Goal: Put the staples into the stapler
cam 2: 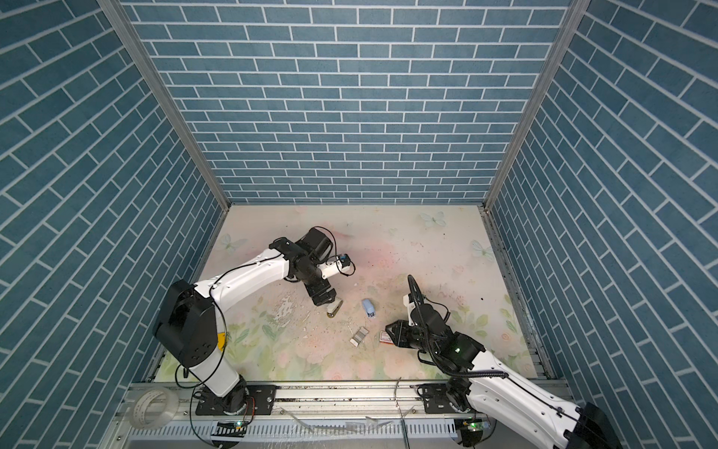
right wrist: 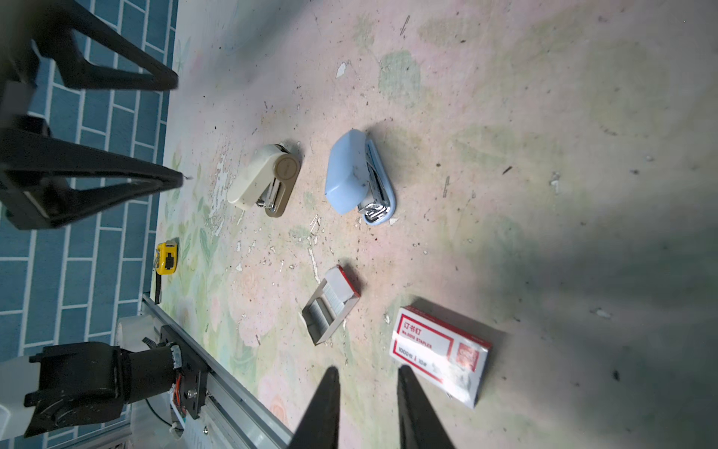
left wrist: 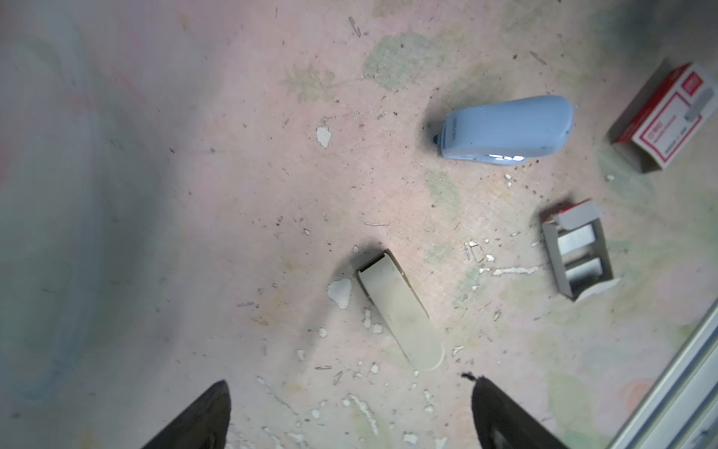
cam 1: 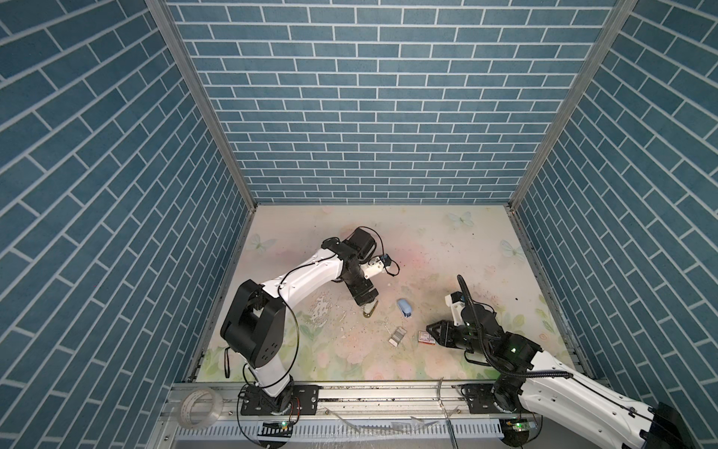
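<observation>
Two staplers lie on the flowered mat: a beige stapler and a blue stapler. The staples, silvery ribbed strips, sit in an open grey tray nearer the front. My left gripper hangs open wide just beside the beige stapler's rounded end, holding nothing. My right gripper hovers low by the red-and-white box, its jaws a narrow gap apart and empty.
Loose staples and white flakes litter the mat. A yellow tape measure lies near the left wall. A roll of clear tape rests on the aluminium front rail. Blue brick walls enclose three sides.
</observation>
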You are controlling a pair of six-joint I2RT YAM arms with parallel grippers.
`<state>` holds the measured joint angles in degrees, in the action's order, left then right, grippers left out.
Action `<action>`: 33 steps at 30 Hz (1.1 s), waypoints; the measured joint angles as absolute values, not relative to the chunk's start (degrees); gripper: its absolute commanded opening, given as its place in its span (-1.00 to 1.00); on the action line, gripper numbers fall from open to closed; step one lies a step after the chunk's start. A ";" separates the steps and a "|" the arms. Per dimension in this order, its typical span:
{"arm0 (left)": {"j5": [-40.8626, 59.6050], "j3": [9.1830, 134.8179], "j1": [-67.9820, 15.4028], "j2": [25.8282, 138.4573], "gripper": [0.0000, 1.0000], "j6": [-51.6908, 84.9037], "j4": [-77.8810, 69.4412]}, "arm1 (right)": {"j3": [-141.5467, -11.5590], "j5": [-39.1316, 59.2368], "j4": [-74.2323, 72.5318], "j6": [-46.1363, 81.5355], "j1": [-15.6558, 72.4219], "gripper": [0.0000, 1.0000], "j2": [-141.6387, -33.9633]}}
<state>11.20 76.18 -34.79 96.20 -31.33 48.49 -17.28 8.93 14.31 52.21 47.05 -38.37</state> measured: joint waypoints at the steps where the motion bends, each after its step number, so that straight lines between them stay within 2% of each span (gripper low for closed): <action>1: 11.03 77.10 -34.68 95.35 0.97 -36.18 49.32 | -17.41 8.78 15.22 52.01 46.87 -0.45 -37.91; 8: 10.50 80.01 -34.76 90.04 0.97 -68.64 49.06 | -17.63 8.54 17.34 52.14 44.60 -0.46 -36.10; 11: 10.44 79.70 -34.87 91.13 0.95 -77.71 48.64 | -17.69 8.58 16.88 52.58 43.70 -0.31 -36.16; 16: 11.64 80.62 -34.37 95.66 0.97 -80.44 49.89 | -23.83 9.30 17.72 50.98 43.46 -0.08 -42.19; 20: 14.74 83.68 -34.06 96.82 0.97 -80.64 53.36 | -34.11 9.69 20.60 47.11 42.61 -0.18 -51.55; 22: 15.84 86.70 -35.46 97.82 0.95 -80.62 54.57 | -34.87 9.96 20.67 46.44 40.56 -0.26 -52.66; 27: 17.45 91.61 -41.58 103.42 0.78 -80.60 54.68 | -28.01 8.99 22.06 48.27 34.92 -0.42 -45.30; 33: 17.45 95.46 -46.28 113.86 0.60 -80.75 54.96 | -21.32 8.12 25.39 52.40 33.19 -0.47 -31.27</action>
<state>17.45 95.46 -46.28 113.86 -80.75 54.96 -21.32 8.12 25.39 52.40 33.19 -31.27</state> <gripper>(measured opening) 0.813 0.269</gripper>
